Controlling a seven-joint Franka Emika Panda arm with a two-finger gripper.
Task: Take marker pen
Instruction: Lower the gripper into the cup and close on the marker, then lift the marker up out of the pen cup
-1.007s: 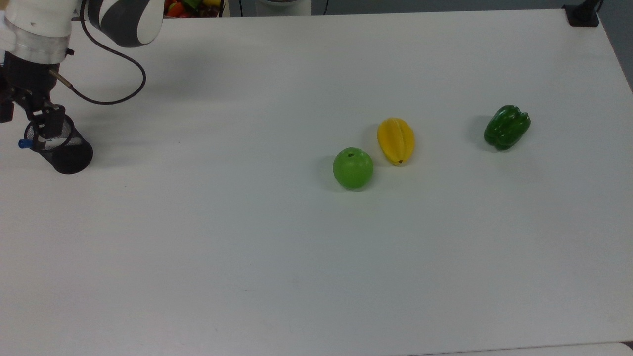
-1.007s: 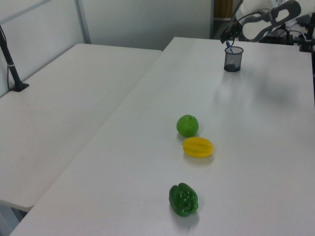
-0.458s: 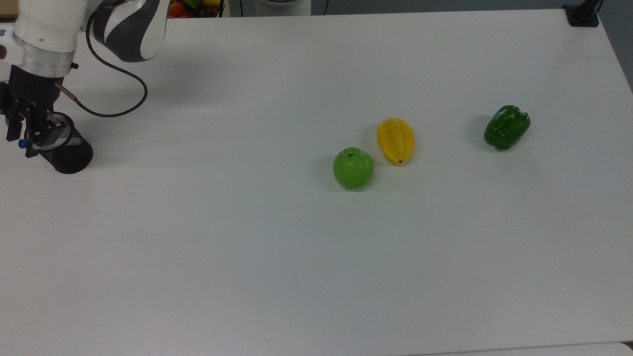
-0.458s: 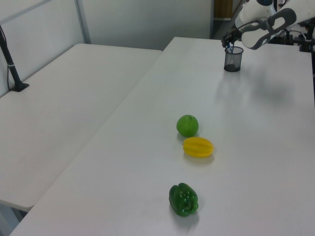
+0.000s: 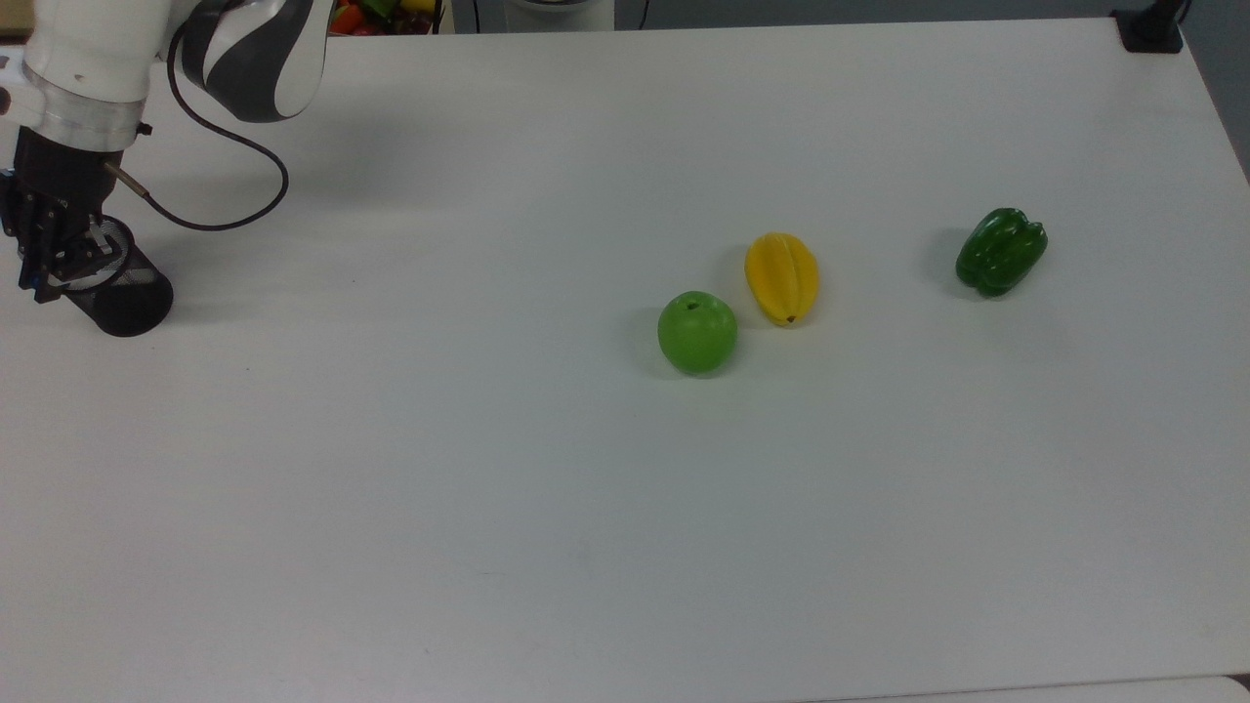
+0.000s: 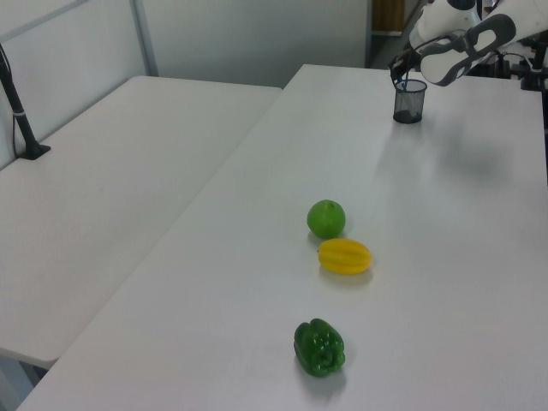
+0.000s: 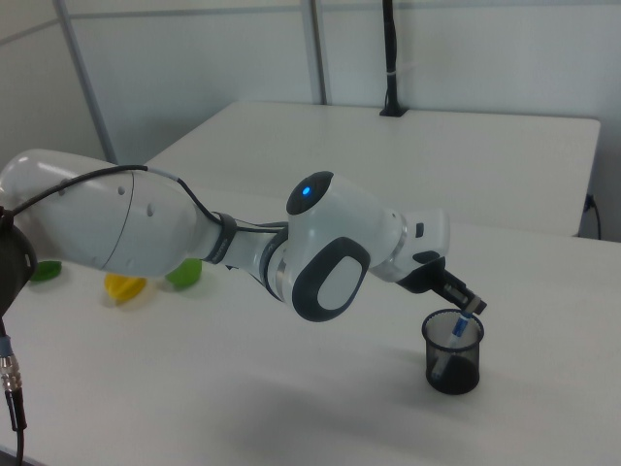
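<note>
The gripper (image 7: 470, 309) is at the rim of a black mesh cup (image 7: 453, 352), angled down from the wrist, and it looks to be closed on the top of the marker pen (image 7: 456, 342), whose blue end shows at the fingertips while the barrel slants down inside the cup. In the top view the gripper (image 5: 49, 256) sits over the cup's (image 5: 115, 293) mouth at the far left of the table (image 5: 625, 488), the cup standing upright on the table. The arm (image 7: 194, 238) comes in long and nearly level, a fat white forearm leading into a rounded grey-and-white joint with a small blue light on it, then a short white wrist bending down to the cup. A black cable (image 5: 210, 176) loops from the wrist out across the table and back up. The table is plain white. Well apart from the cup, toward the top view's right, sit a green apple (image 5: 697, 332) and a yellow star fruit (image 5: 781, 277) just beside each other, with a green bell pepper (image 5: 1001, 251) further on. In the left view a second white table (image 6: 111, 197) runs alongside with a black pole (image 6: 19, 111) clamped at its edge, and pale partition walls (image 6: 257, 38) close off the room behind.
</note>
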